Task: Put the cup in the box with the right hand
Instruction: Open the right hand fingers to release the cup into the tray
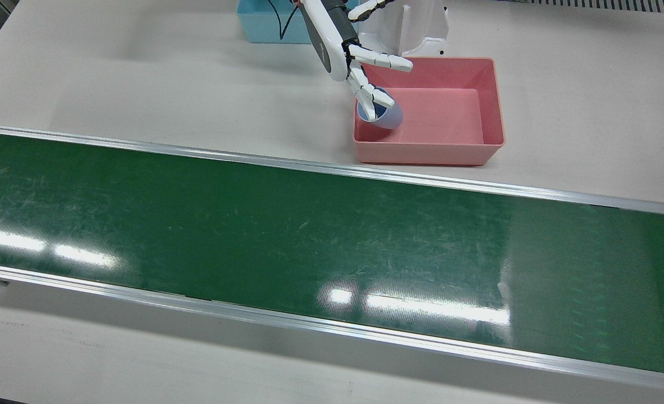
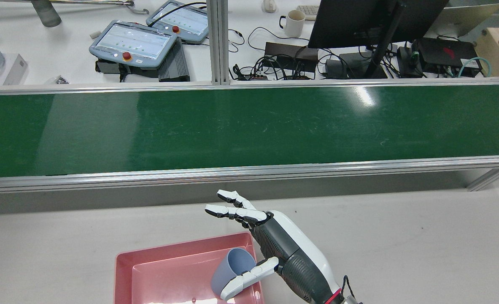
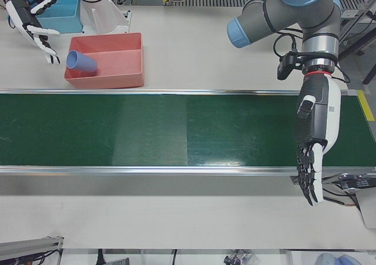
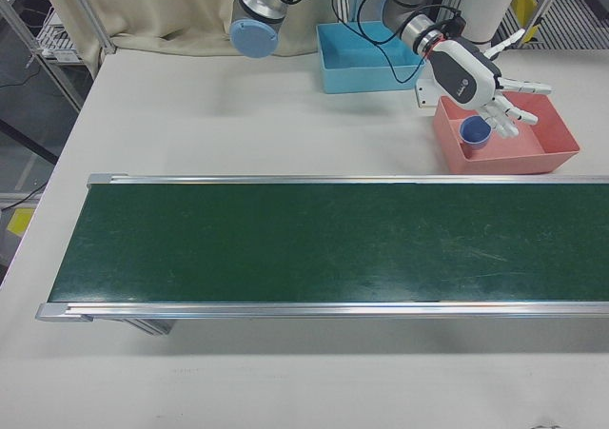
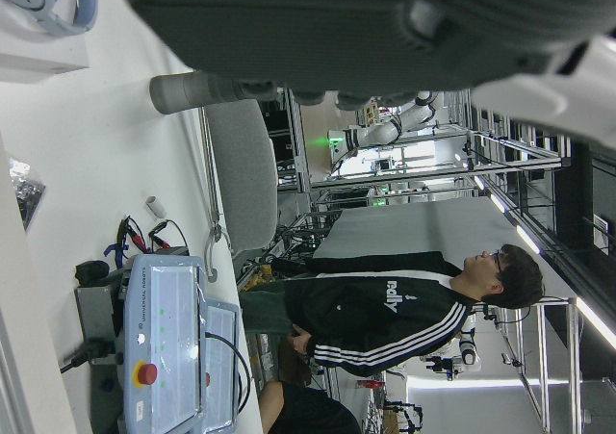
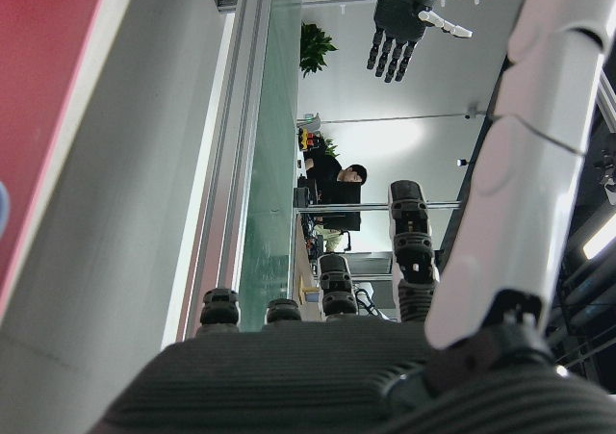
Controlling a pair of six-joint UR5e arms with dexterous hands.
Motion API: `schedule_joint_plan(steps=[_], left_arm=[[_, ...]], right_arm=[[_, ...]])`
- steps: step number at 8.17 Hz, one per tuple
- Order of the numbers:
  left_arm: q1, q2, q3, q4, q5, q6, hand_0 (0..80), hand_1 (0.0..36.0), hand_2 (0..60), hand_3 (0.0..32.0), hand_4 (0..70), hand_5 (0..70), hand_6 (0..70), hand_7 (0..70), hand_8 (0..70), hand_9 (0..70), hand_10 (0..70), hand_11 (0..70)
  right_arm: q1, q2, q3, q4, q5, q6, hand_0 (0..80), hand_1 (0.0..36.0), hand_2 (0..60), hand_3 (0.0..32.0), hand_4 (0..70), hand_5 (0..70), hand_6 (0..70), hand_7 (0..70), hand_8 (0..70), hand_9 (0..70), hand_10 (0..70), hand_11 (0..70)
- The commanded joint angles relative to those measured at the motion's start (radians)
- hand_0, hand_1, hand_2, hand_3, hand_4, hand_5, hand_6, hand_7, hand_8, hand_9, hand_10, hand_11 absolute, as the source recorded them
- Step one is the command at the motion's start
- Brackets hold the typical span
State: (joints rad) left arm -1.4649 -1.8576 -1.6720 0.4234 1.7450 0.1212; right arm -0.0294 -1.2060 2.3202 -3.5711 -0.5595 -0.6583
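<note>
my right robot hand (image 2: 270, 249) is spread open beside the cup (image 2: 232, 266) — cup lies tilted inside the pink box (image 1: 491, 101), placing looks done — only withdrawal left.

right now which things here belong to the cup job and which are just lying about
Job: blue cup, pink box, right hand.

Lying about: blue bin, green conveyor belt, idle left hand, teach pendants, white mug.
</note>
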Motion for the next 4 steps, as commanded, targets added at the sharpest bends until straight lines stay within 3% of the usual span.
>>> schedule_joint_plan(steps=[1, 2, 4], left_arm=[[0.0, 0.0, 0.0, 0.0, -0.001, 0.0, 0.0, 0.0, 0.0, 0.0, 0.0, 0.0, 0.0, 0.0, 0.0, 0.0, 0.0, 0.0], [0.0, 0.0, 0.0, 0.0, -0.001, 0.0, 0.0, 0.0, 0.0, 0.0, 0.0, 0.0, 0.0, 0.0, 0.0, 0.0, 0.0, 0.0], [0.0, 0.0, 0.0, 0.0, 0.001, 0.0, 0.0, 0.0, 0.0, 0.0, 0.0, 0.0, 0.0, 0.0, 0.0, 0.0, 0.0, 0.0]], right_arm=[[0.02, 0.0, 0.097, 0.0, 0.006, -0.062, 55.1, 16.6, 0.0, 10.4, 16.1, 5.8, 3.8, 20.5, 0.0, 4.4, 3.6, 7.3], [0.131, -0.003, 0.187, 0.0, 0.0, -0.146, 54.7, 16.6, 0.4, 10.0, 16.6, 5.8, 4.0, 21.0, 0.0, 4.8, 3.8, 7.5], [0.396, -0.02, 0.244, -0.012, 0.0, -0.164, 57.1, 18.5, 2.8, 0.0, 25.2, 6.5, 6.5, 25.9, 2.5, 8.8, 4.6, 8.7]])
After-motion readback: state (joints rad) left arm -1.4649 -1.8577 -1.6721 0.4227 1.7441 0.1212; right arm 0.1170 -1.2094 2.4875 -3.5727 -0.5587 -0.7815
